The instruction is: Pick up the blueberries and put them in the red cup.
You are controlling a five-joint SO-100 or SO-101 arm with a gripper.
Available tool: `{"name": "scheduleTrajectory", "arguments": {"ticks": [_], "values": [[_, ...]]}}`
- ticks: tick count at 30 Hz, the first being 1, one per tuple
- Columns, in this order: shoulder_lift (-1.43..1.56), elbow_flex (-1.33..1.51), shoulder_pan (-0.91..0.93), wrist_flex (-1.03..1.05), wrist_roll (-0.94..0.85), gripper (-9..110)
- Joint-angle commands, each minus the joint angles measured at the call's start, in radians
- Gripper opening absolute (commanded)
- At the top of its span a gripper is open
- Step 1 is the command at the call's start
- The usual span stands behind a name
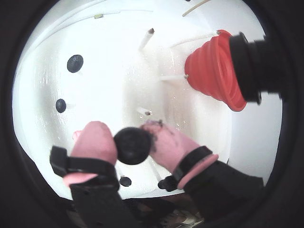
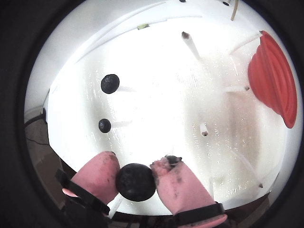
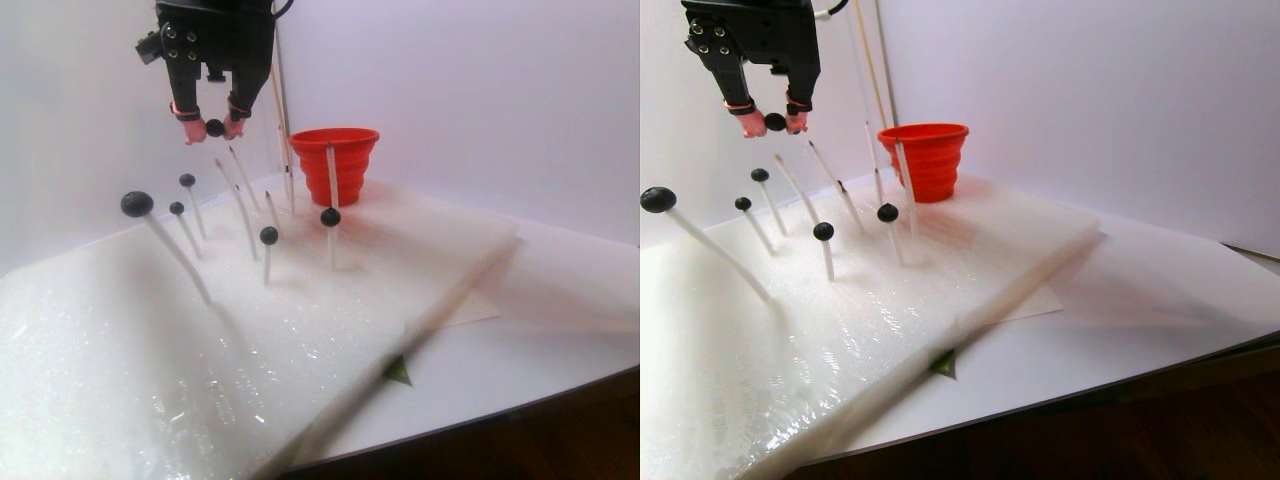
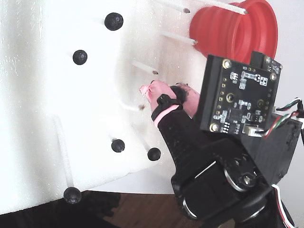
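The gripper [image 1: 133, 142] is holding one blueberry [image 1: 132, 145] between its two pink-covered fingers [image 1: 94, 142], so the jaws are closed on it. In the stereo pair view the gripper [image 3: 214, 128] is hanging high above the white foam board [image 3: 150, 380], just to the left of the red cup [image 3: 334, 160] and a little above its rim.

In my judgement the step in hand is carrying the berry to the cup. To do it well, the arm should be keeping the same height while it is moving sideways, because several bare white sticks [image 3: 332, 175] are standing close to the cup and could catch the fingers. The jaws should be opening only when the berry is over the mouth of the cup, since a round ball will roll away on the sloping foam.

The berry is looking matte and blue-black, round, and much smaller than the cup. Other blueberries [image 3: 137, 203] are sitting on the tips of sticks in the foam. The cup is bright red, with stepped rings and a wide flared rim [image 2: 280, 78], standing at the far edge of the foam on the worktop [image 3: 560, 300].
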Motion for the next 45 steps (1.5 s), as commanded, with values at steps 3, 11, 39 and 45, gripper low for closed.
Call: {"name": "scheduleTrajectory", "arguments": {"ticks": [3,11,39,45], "values": [[0.137,0.002,0.011,0.028,0.012,12],[0.209,0.012,0.054,0.081,0.008,12],[0.081,-0.172,0.238,0.0,0.017,12],[0.028,-0.227,0.262,-0.029,0.049,12]]}}
